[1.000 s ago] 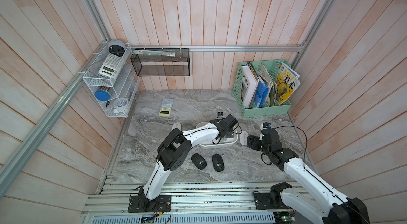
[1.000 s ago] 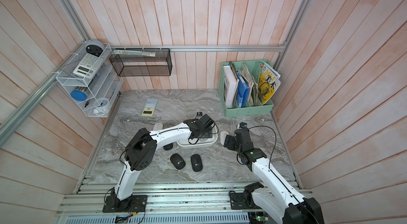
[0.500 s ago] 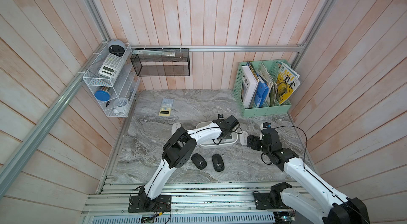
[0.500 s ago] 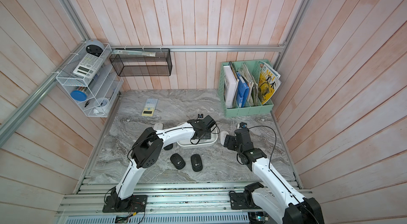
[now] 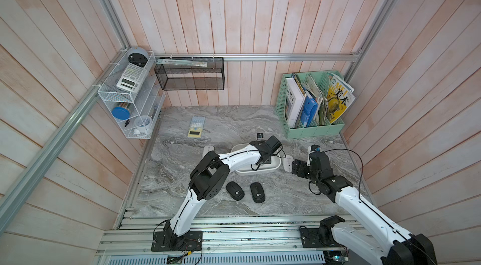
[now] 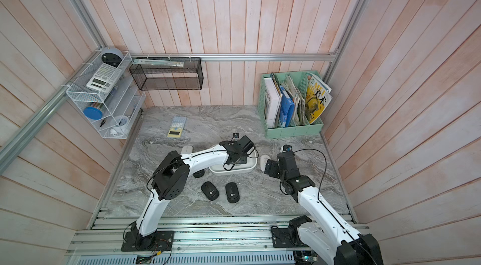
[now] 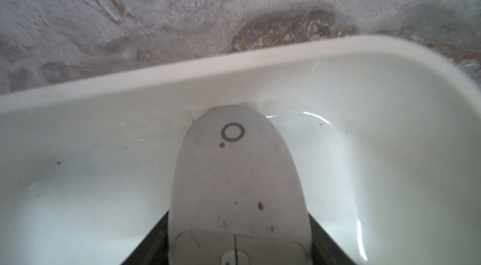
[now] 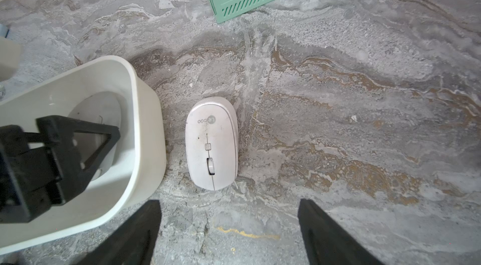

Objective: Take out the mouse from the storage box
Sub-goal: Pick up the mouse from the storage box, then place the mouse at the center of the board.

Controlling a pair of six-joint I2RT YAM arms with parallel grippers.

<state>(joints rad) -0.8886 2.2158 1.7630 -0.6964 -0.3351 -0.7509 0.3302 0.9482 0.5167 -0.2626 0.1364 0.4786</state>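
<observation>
Fingers (image 7: 153, 241) tighter; mouse (image 7: 238, 180) by box wall (image 7: 364, 86)

Top views look steeply down on the whole table (image 5: 171, 170); close wrist views share the storage box (image 8: 148, 146).

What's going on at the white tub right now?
The left claw is down inside the shallow white plastic storage box, its black fingers flanking a white oval computer mouse lying in it; a firm grip isn't clear yet. The right claw hangs open and empty over the grey marble-patterned table, near another white mouse beside the box.
</observation>
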